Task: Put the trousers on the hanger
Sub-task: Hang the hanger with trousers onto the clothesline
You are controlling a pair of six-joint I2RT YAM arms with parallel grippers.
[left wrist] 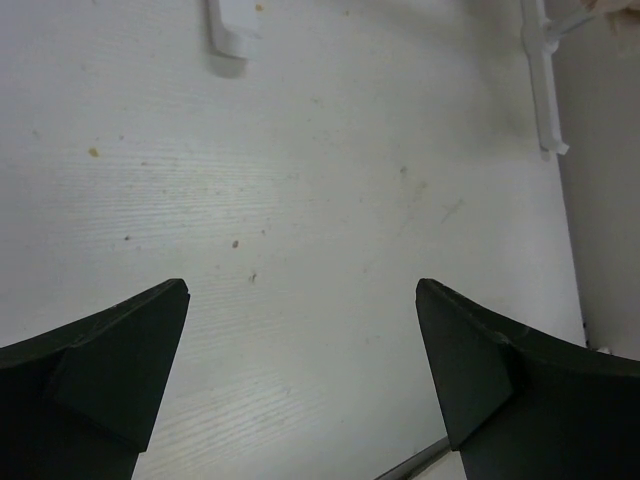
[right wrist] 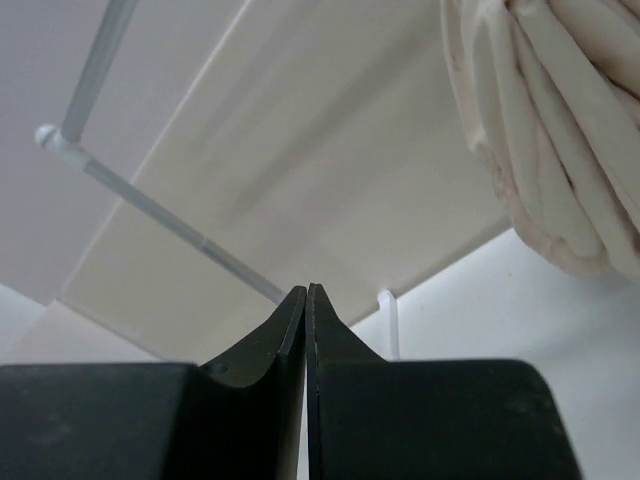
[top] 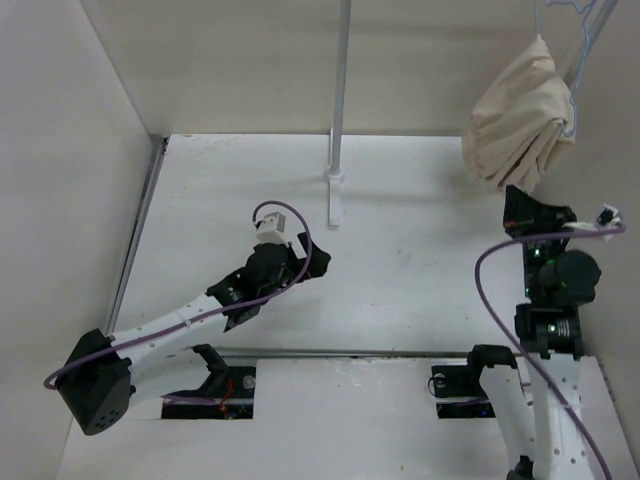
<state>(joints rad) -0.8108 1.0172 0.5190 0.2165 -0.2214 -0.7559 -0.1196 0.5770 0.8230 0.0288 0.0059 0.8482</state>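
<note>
At the far right, the trousers [top: 520, 125] are hanging bunched from the hanger [top: 585, 52], their long axis running down toward the counter [top: 420, 270]; just near of them, the right gripper [right wrist: 306, 292] is sitting closed, holding nothing; the left gripper [left wrist: 300, 290] is gaping wide over the counter.

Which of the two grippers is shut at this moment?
The right gripper: its fingers meet with nothing between them, near the hanging trousers. The left gripper stands wide open over the table.
</note>
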